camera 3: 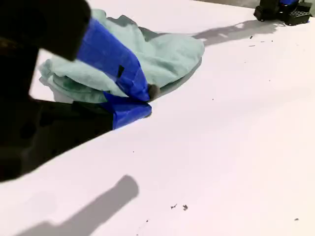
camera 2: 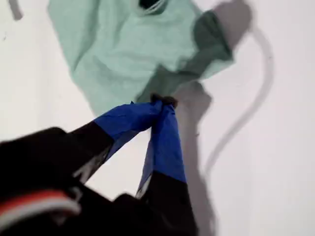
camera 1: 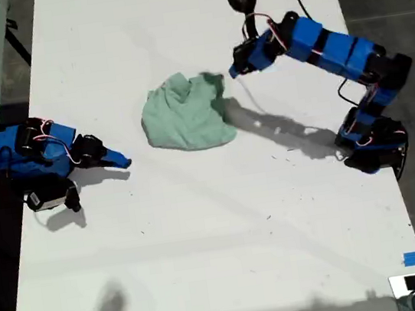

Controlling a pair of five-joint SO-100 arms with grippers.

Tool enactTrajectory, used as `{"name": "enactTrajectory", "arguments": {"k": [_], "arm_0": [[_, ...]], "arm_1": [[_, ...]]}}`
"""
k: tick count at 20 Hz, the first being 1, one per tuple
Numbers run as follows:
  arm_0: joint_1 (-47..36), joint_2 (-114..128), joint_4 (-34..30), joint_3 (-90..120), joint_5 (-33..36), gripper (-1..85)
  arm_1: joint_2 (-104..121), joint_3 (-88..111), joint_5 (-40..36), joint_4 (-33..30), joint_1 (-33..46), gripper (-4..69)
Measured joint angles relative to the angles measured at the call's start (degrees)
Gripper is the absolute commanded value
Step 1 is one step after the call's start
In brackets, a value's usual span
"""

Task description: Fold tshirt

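The tshirt lay crumpled in a loose heap near the middle of the white counter, its neck opening showing in the first wrist view. My first gripper, on the arm reaching in from the exterior view's right, hung just beside the heap's edge on that side, above the counter; its fingers met at their tips with no cloth between them. My second gripper rested low over the counter toward the exterior view's left, apart from the tshirt and pointing at it, its fingers drawn together and holding nothing.
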Motion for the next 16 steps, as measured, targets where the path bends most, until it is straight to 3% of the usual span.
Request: {"name": "enactTrajectory", "arguments": {"k": [3,9,11,12,16], "arm_0": [[0.0,0.0,0.0,0.0,0.0,7.4],[0.6,0.0,0.0,0.0,0.0,9.5],[0.6,0.0,0.1,0.0,0.0,10.1],[0.6,0.0,0.1,0.0,0.0,10.4],[0.6,0.0,0.1,0.0,0.0,11.0]], "arm_1": [[24.0,22.2,8.7,1.3,-7.4,-0.6],[69.9,67.2,33.6,2.1,-21.3,-0.5],[87.0,79.0,41.9,6.8,-25.2,2.0],[95.2,83.2,46.2,10.5,-25.7,8.3],[100.8,85.1,53.0,12.1,-30.0,9.0]]}}
